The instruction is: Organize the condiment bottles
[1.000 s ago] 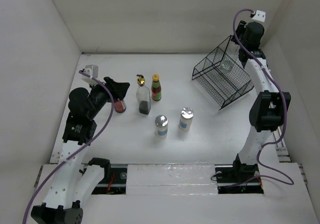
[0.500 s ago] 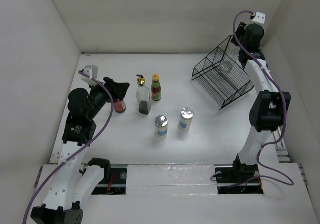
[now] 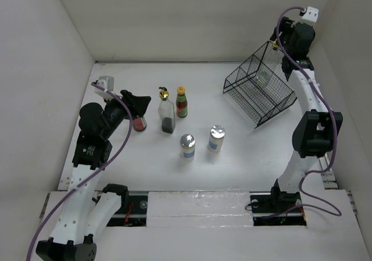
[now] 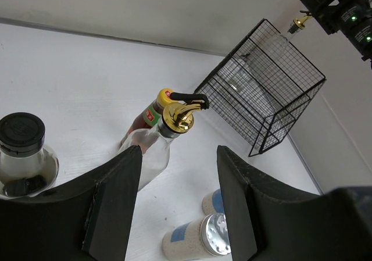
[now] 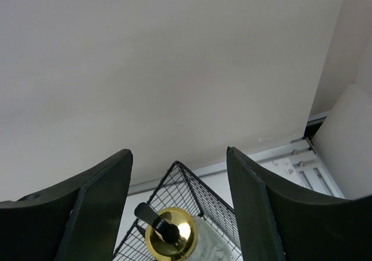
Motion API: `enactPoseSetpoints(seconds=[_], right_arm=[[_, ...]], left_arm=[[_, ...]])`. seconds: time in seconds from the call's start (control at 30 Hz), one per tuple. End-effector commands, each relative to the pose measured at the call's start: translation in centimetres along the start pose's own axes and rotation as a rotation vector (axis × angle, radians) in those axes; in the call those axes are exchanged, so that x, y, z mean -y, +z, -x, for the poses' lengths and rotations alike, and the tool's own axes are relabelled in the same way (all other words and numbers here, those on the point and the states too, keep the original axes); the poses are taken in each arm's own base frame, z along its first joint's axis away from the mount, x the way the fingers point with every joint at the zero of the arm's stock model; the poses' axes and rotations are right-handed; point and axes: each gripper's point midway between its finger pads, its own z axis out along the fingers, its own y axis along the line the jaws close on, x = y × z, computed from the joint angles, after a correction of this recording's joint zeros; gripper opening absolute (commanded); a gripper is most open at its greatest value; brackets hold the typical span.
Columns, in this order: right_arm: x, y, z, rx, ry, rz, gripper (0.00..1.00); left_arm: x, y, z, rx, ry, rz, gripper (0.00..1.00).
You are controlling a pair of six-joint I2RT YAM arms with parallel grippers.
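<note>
White counter (image 3: 250, 150), black wire basket (image 3: 258, 92) at the back; my right gripper (image 5: 177, 159) holds nothing, fingers (image 5: 93, 214) spread over the clear glass gold-spouted cruet (image 5: 168, 235). I'd lift straight up, bumping nothing

My left gripper (image 3: 139, 107) hovers at the red-filled glass jar (image 3: 139, 124), my right gripper (image 3: 279, 45) above the tilted black wire basket (image 3: 256, 93). Between them stand a gold-spouted clear glass cruet (image 3: 167, 114), a red-labelled yellow-capped sauce bottle (image 3: 182, 103) and two silver-topped blue-labelled shakers (image 3: 187, 146) (image 3: 216, 138).

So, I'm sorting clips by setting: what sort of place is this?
Probably a robot test cell: white walls enclose the table, with the left arm and right arm mounted at its edge.
</note>
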Motion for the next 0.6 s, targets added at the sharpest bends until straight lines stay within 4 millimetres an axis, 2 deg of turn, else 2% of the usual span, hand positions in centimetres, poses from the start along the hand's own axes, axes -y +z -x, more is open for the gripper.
enactPoseSetpoints(seconds=[0.0, 0.03, 0.07, 0.13, 0.17, 0.2, 0.23, 0.27, 0.3, 0.33, 0.37, 0.4, 0.43, 0.47, 0.53, 0.57], right_arm=[[-1.5, -3.2, 10.4, 0.224, 0.041, 0.055, 0.72], [-1.9, -4.4, 12.3, 0.256, 0.043, 0.075, 0.73], [-2.0, -5.1, 13.3, 0.274, 0.045, 0.079, 0.73], [-3.5, -6.7, 14.7, 0.298, 0.050, 0.116, 0.75], [-4.0, -8.3, 16.2, 0.317, 0.049, 0.143, 0.75], [-6.4, -9.6, 16.4, 0.305, 0.044, 0.228, 0.74], [-7.5, -10.4, 15.4, 0.270, 0.036, 0.283, 0.72], [-9.2, -12.5, 16.1, 0.268, 0.039, 0.362, 0.62], [-11.1, -13.8, 15.3, 0.237, 0.045, 0.446, 0.54], [-15.3, -16.3, 13.6, 0.187, 0.034, 0.627, 0.46], [-17.1, -17.4, 10.2, 0.109, 0.034, 0.704, 0.41], [-19.0, -19.5, 9.1, 0.084, 0.026, 0.786, 0.35], [-23.0, -22.6, 7.2, 0.049, 0.031, 0.932, 0.34], [-24.6, -23.9, 3.6, -0.023, 0.015, 0.995, 0.34], [-27.4, -26.6, 0.5, -0.070, -0.034, 1.091, 0.48], [-29.9, -28.9, -1.6, -0.112, -0.049, 1.167, 0.55]], left_arm=[[1.1, -0.2, 1.0, 0.041, 0.027, -0.049, 0.50], [1.1, -0.2, 0.9, 0.041, 0.018, -0.049, 0.50], [1.1, -0.2, 0.9, 0.041, 0.018, -0.049, 0.50], [1.0, -0.1, 1.0, 0.046, 0.018, -0.041, 0.50], [0.9, -0.3, 1.3, 0.060, 0.020, -0.033, 0.50], [0.7, -0.4, 1.7, 0.071, 0.019, -0.015, 0.50], [0.5, -0.4, 1.8, 0.078, 0.019, -0.003, 0.50], [0.4, -0.4, 2.1, 0.085, 0.009, 0.012, 0.50], [0.1, -0.7, 2.1, 0.089, -0.006, 0.034, 0.50], [-0.8, -0.7, 2.3, 0.108, -0.022, 0.088, 0.50], [-1.1, -0.9, 2.8, 0.124, -0.035, 0.116, 0.50], [-1.4, -1.1, 3.4, 0.145, -0.065, 0.149, 0.52], [-2.4, -1.3, 3.6, 0.158, -0.071, 0.213, 0.52], [-2.8, -1.6, 3.7, 0.169, -0.087, 0.236, 0.53], [-3.3, -2.5, 4.9, 0.215, -0.108, 0.296, 0.53], [-3.7, -2.6, 5.1, 0.228, -0.109, 0.317, 0.55]])
